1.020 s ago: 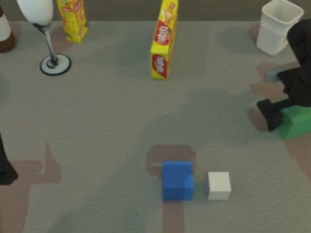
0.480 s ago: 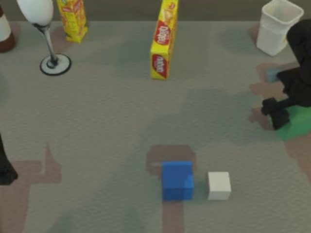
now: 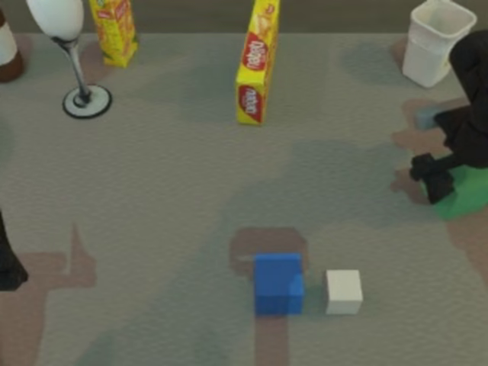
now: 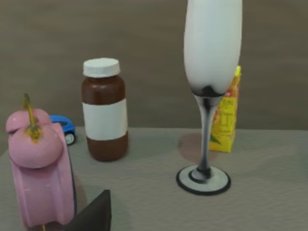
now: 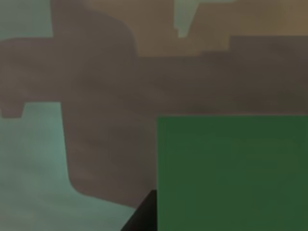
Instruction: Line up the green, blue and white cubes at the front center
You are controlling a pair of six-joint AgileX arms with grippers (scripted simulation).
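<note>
right hand at desk 3 o'clock edge, down on green cube, finger state can't tell | blue cube on T-mark at 6 o'clock, white cube just beside at its 3 o'clock, small gap | left arm parked at 9 o'clock edge, hand state can't tell

The green cube fills much of the right wrist view, seen close against the grey tabletop with its reddish-brown mark. A dark fingertip touches the cube's edge.
</note>
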